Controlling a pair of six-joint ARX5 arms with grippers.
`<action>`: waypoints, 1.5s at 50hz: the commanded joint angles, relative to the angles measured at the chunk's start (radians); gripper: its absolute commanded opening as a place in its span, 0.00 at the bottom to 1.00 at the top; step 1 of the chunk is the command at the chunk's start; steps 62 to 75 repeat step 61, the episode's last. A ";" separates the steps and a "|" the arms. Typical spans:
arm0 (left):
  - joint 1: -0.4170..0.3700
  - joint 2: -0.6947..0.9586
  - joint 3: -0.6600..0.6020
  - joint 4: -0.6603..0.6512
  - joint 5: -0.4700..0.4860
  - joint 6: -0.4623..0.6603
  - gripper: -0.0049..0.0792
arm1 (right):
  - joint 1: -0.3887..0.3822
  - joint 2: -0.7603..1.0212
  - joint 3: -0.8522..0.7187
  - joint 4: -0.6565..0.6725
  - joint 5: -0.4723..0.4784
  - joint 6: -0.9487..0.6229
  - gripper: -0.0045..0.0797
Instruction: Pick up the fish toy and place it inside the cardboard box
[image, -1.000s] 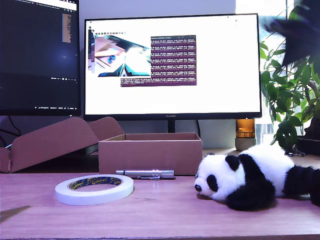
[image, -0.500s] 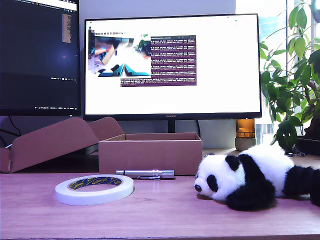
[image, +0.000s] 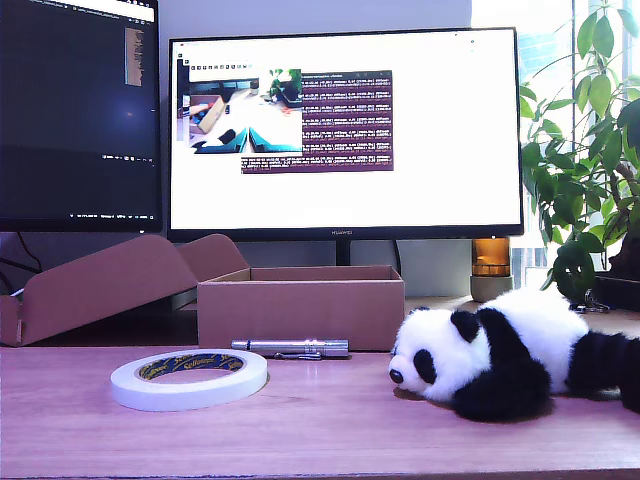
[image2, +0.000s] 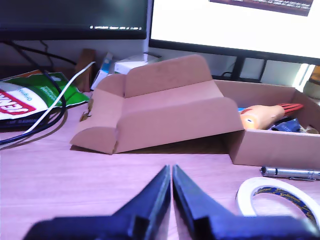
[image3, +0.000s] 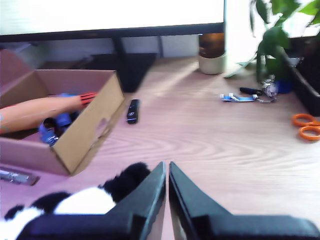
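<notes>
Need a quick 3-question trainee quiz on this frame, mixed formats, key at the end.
1. True or false: the fish toy already lies inside the cardboard box.
2. My first gripper is: A) open B) shut C) shut on the tape roll.
3. Fill in: in the exterior view, the plush lying at the box's right is a ____.

Key: 1 true; 2 B; 3 panda.

The wooden desk (image: 330, 430) carries the cardboard box (image: 300, 312), tape roll (image: 188, 378), pen (image: 290, 347) and panda plush (image: 510, 365).
</notes>
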 joint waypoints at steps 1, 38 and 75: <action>0.000 -0.001 -0.014 0.008 -0.002 0.001 0.04 | -0.005 -0.022 -0.045 0.012 -0.003 0.003 0.04; 0.000 -0.001 -0.014 -0.208 0.001 -0.003 0.04 | 0.034 -0.552 -0.196 -0.115 0.139 -0.054 0.04; 0.000 -0.001 -0.014 -0.208 0.001 -0.003 0.04 | 0.040 -0.625 -0.196 -0.228 0.138 -0.052 0.04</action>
